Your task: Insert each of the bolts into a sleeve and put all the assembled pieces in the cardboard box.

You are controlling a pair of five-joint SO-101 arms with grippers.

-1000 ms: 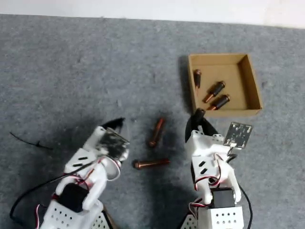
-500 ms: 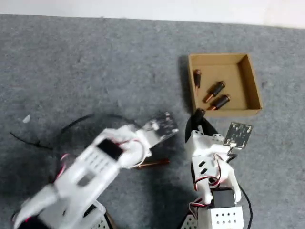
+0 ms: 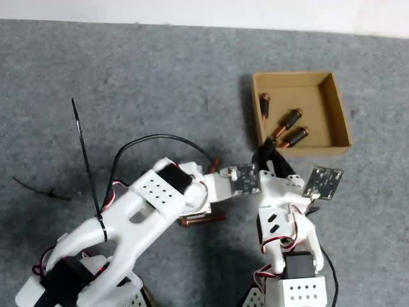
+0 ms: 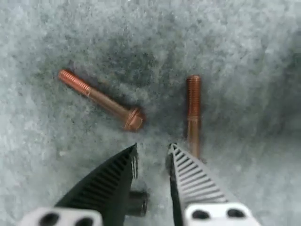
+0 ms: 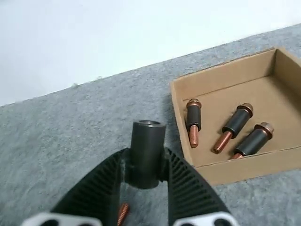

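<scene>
the right gripper pinches one black sleeve, a smooth matte tube. its long axis stands upright across the ribbed jaws and its open bore points up, just beside the cardboard box. the left gripper hangs over the grey carpet, its serrated jaws a narrow gap apart around nothing. two loose copper bolts lie flat near its tips, with threaded shanks. the first bolt lies aslant, flanged head towards the tips. the second bolt points its thread away from the gripper. in the box lie three assembled pieces, copper through black.
</scene>
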